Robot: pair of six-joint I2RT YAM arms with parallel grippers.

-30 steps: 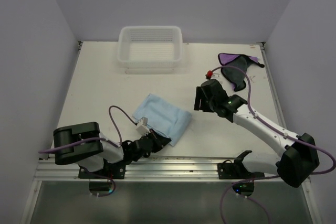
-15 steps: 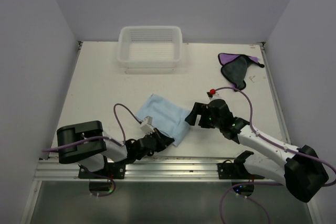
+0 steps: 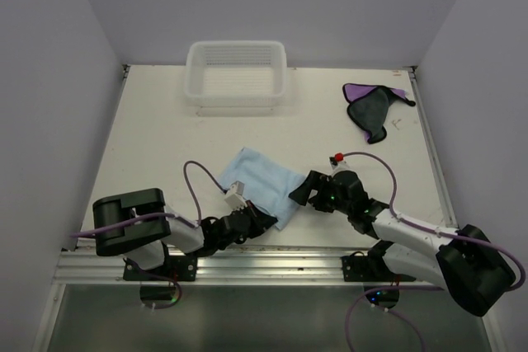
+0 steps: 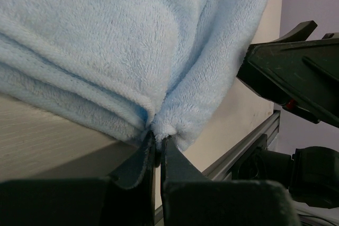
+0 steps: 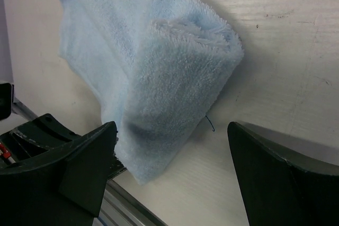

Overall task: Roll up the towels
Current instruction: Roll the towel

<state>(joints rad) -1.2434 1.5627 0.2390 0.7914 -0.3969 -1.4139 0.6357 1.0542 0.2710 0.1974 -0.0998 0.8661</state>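
Observation:
The light blue towel [image 3: 260, 186] lies folded near the table's front middle. It fills the left wrist view [image 4: 122, 41] and shows in the right wrist view [image 5: 159, 78]. My left gripper [image 3: 262, 222] is shut on the towel's near corner, its jaws pinching the fold [image 4: 158, 133]. My right gripper [image 3: 302, 190] is open just right of the towel, its fingers [image 5: 79, 168] spread wide on either side of the towel's right edge. The purple towel [image 3: 371, 107] with its dark side up lies crumpled at the back right.
A white basket [image 3: 237, 73] stands at the back middle. The aluminium rail [image 3: 272, 261] runs along the table's front edge just below both grippers. Purple cables loop from both arms. Walls close in the table on the left, back and right.
My right arm has swung down and left from near the purple towel to the blue towel's right edge. My left gripper has shifted slightly right, still holding the towel's corner.

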